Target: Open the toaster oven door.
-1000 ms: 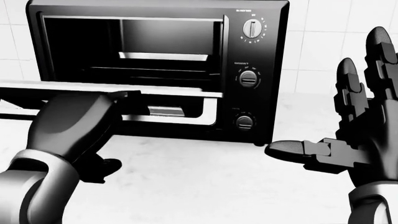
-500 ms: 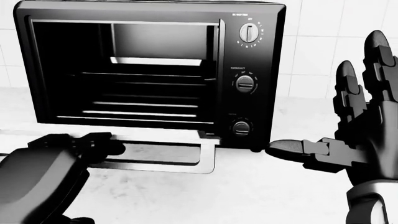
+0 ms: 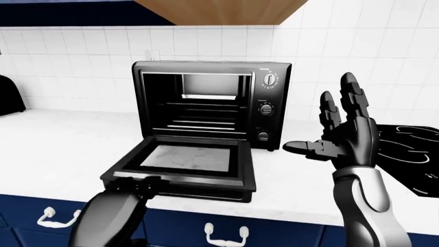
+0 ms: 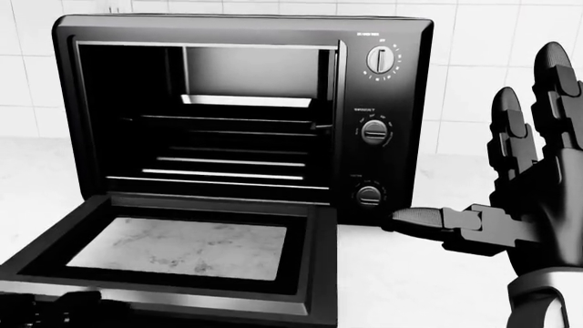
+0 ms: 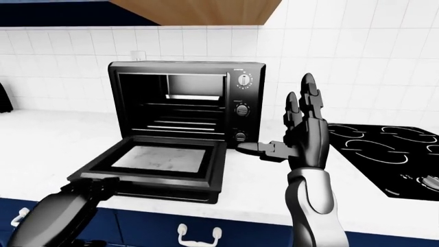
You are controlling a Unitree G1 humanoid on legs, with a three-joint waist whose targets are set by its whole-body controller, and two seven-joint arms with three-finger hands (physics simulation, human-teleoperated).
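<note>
Now the toaster oven (image 3: 212, 105) stands on the white counter (image 3: 62, 141) against the tiled wall (image 3: 75, 56), its door (image 3: 183, 162) dropped fully open and lying flat, reaching out from the oven's lower edge toward the counter's near edge. Through the door's glass pane the marbled counter surface shows. Inside the oven, wire racks (image 4: 223, 160) run across the dark cavity. Three knobs (image 4: 374, 131) sit in a column on the oven's right panel.

At the door's near edge, toward its left corner, the left hand (image 3: 137, 186) has its fingers curled at the handle; whether they actually clamp the handle cannot be told from these views. To the right of the oven, the right hand (image 3: 343, 136) is raised clear of everything, fingers spread and pointing up, its thumb (image 4: 437, 220) aimed sideways toward the oven's lower right corner without touching it.

Farther right of the oven, a black cooktop (image 5: 384, 149) is set into the counter. Below the door's edge, blue cabinet fronts carry white handles (image 3: 226, 236). Above the oven hangs a wooden cabinet (image 3: 220, 11).
</note>
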